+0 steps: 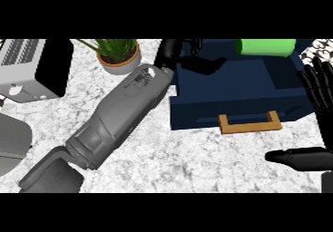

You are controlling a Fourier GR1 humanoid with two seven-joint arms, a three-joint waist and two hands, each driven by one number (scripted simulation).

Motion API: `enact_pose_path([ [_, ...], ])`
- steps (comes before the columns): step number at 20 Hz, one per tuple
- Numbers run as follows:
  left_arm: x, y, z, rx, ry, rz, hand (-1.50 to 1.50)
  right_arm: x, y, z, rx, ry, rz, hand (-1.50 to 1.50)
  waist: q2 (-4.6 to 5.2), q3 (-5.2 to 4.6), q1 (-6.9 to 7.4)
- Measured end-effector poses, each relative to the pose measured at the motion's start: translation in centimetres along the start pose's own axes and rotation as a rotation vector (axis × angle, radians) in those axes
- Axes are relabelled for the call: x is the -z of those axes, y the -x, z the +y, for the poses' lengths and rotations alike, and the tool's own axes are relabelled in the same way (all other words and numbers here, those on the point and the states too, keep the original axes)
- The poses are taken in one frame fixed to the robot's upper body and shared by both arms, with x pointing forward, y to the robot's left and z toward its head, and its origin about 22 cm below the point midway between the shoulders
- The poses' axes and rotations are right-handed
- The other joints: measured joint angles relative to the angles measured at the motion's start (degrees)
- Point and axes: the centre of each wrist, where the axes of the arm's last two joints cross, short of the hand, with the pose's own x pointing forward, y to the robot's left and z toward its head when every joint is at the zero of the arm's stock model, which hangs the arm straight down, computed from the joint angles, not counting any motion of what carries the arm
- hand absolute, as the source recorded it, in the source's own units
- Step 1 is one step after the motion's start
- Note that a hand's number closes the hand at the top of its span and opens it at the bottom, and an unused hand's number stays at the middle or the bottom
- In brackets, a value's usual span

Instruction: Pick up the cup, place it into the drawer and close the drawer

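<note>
A bright green cup (266,47) lies on its side at the far end of the dark blue drawer (236,88), which stands shut with its wooden handle (250,123) toward me. My left forearm stretches diagonally up to the drawer's far left corner. There the left hand (195,61) hovers just left of the cup, fingers relaxed and holding nothing. A small gap separates it from the cup. At the right edge my right hand (321,97) rests open, fingers pointing up, beside the drawer's right side.
A potted plant (118,54) stands just left of my left wrist. A grey and black appliance (25,68) occupies the far left corner. A grey rounded object (8,145) sits at the left edge. Marbled counter (188,158) lies in front of the drawer.
</note>
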Motion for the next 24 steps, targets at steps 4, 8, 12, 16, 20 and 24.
enact_pose_path([
  [4, -0.2, 0.3, -0.4, 0.051, 0.026, 0.04, -1.5, 0.0, 0.5, 0.2, 0.004, -0.003, -0.007, -1.5, 0.16, 0.02, -0.41],
  [8, -0.8, 1.4, -0.7, 0.128, 0.038, 0.069, -1.5, -0.2, 0.3, 0.1, 0.005, -0.01, -0.013, -1.5, 0.22, 0.02, -0.87],
  [12, -1.2, 1.3, -1.4, 0.145, 0.02, 0.053, -1.5, 0.4, 0.0, 0.4, 0.018, -0.021, -0.028, -1.5, 0.29, 0.01, -1.11],
  [16, -1.0, 0.3, -1.9, 0.106, 0.004, -0.006, -1.5, -0.1, 0.3, 0.5, 0.113, -0.051, -0.037, -1.5, 0.15, 0.0, -0.62],
  [20, -0.8, -0.7, -2.3, 0.04, -0.007, -0.062, -1.5, -0.3, -0.3, 0.1, 0.156, -0.106, -0.05, 1.5, -0.09, -0.02, 0.22],
  [24, -0.4, -1.7, -2.4, -0.004, -0.029, -0.086, -1.5, -1.0, -1.6, -0.7, 0.088, -0.179, -0.048, 1.5, -0.43, -0.04, 1.35],
])
